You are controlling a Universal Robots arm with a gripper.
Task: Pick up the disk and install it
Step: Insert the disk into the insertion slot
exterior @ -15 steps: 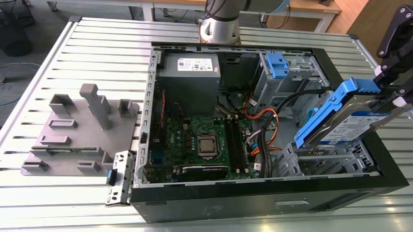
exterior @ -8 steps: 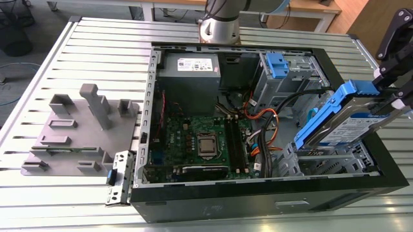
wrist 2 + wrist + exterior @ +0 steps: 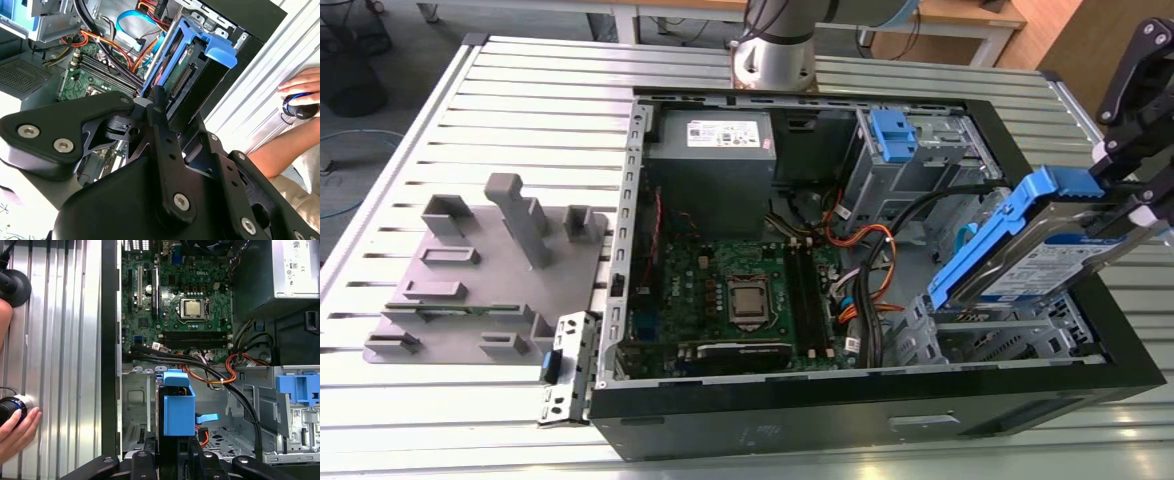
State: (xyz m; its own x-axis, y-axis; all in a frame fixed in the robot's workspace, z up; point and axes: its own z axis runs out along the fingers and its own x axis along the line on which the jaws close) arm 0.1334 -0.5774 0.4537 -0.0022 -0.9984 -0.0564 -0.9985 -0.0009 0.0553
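The disk [image 3: 1041, 262] is a silver drive with a white-and-blue label in a blue carrier frame. It hangs tilted on edge above the drive bay [image 3: 987, 335] at the exterior view's right of the open computer case [image 3: 854, 405]. My gripper [image 3: 1129, 212] is shut on the disk's upper end. In the second wrist view the black fingers [image 3: 159, 117] clamp the disk [image 3: 197, 60] by its blue frame. The first wrist view shows the disk [image 3: 178, 410] edge-on over the metal bay floor [image 3: 135, 405].
Inside the case lie the motherboard [image 3: 734, 290], a grey power supply box [image 3: 707, 160], loose cables [image 3: 854, 240] and a second cage with a blue latch [image 3: 890, 135]. A grey fixture plate [image 3: 474, 275] sits at the exterior view's left. A person's hand [image 3: 15, 432] rests on the table beside the case.
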